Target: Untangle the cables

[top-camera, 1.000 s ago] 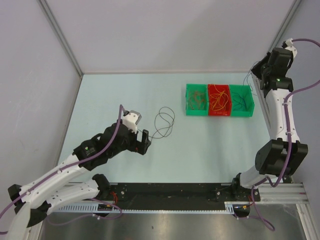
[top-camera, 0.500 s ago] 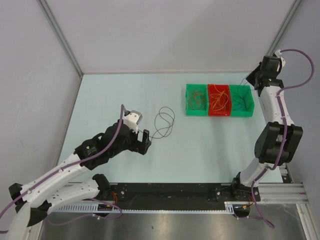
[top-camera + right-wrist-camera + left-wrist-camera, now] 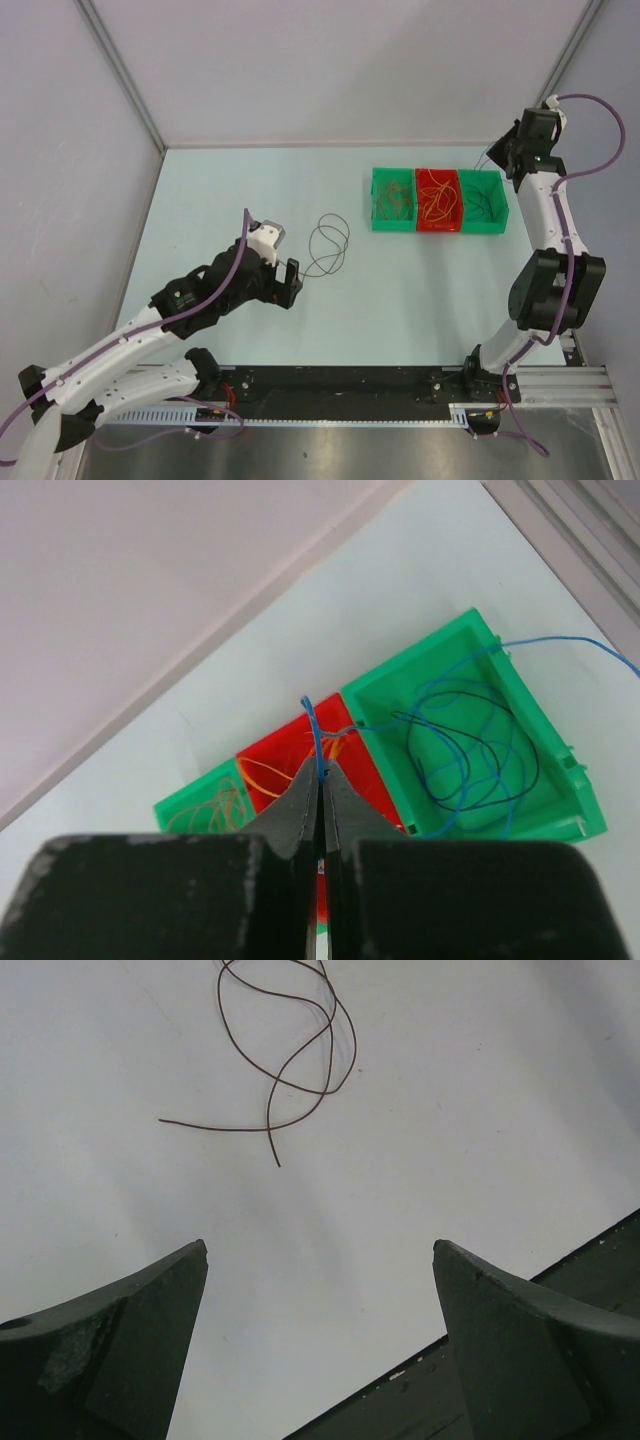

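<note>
A dark brown cable (image 3: pixel 328 246) lies in loose loops on the table; in the left wrist view it (image 3: pixel 290 1060) sits just ahead of my fingers. My left gripper (image 3: pixel 291 281) is open and empty, a little short of its near end (image 3: pixel 320 1250). My right gripper (image 3: pixel 507 152) is raised over the far right corner. Its jaws are shut (image 3: pixel 320 772) on a blue cable (image 3: pixel 311 718) that trails down into the right green bin (image 3: pixel 560 780). More blue and dark cables lie looped in that bin (image 3: pixel 483 203).
Three bins stand in a row at the back right. The left green bin (image 3: pixel 378 200) holds brownish-orange cables. The red bin (image 3: pixel 420 205) holds orange cables. Grey walls close the back and sides. A black rail (image 3: pixel 570 1280) runs along the near edge.
My right arm has moved down and slightly toward the bins, carrying the pinched blue cable with it. The left arm and the brown cable have not moved.
</note>
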Robot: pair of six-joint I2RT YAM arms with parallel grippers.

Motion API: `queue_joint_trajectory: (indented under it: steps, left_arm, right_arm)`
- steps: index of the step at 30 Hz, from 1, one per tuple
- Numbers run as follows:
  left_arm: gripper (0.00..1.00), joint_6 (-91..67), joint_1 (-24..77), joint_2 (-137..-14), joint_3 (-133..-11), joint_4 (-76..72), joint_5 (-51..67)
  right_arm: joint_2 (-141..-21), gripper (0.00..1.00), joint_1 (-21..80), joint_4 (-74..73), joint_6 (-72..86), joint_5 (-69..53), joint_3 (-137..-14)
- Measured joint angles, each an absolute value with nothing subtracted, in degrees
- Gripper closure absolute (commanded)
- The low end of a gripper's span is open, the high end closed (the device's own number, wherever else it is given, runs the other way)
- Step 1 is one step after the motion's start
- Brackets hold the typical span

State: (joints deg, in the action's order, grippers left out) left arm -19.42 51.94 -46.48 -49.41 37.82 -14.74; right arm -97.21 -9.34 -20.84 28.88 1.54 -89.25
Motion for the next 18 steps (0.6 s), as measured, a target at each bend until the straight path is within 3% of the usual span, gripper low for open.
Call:
queue_joint_trajectory:
  steps: [10, 18]
  left_arm:
    - [0.01, -19.4, 51.9, -45.8, -49.4, 37.8, -14.9]
    - [0.01, -19.4, 51.9, -45.6, -49.4, 37.8, -14.9]
  right_arm:
    - [-89.5, 1.0, -7.3, -22.0, 29.6, 1.7, -97.3]
    - [-89.9, 1.0, -7.4, -22.4, 31.3, 1.7, -98.1]
